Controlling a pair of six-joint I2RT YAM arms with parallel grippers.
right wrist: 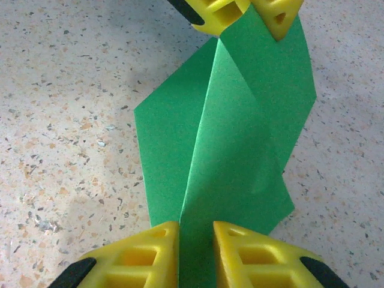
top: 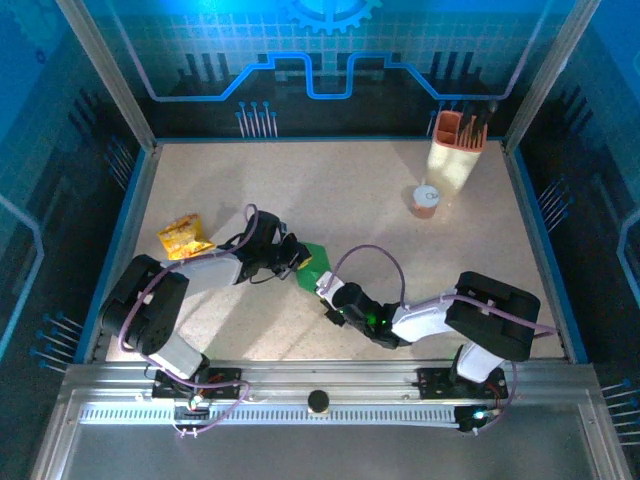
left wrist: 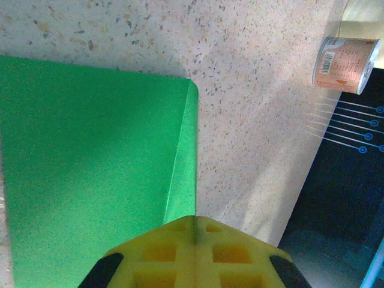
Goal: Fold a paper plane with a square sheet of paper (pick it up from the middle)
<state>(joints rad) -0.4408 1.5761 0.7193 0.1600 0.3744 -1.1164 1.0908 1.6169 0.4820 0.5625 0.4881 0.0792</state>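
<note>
Altogether, one green sheet [right wrist: 228, 150], one can [left wrist: 345, 57], one snack packet [top: 182, 237], one filled utensil holder.

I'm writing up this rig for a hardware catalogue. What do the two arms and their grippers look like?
Both arms have bulky black joint housings and white link covers, with a thin lilac cable looping along each. The left gripper and right gripper carry chunky yellow fingers moulded with a waffle-like grid of recesses and black trim at the outer edges. A green light glows on the right arm's wrist.

speckled table [top: 330, 200], seemingly blue-lit patterned walls [top: 330, 50]
</note>
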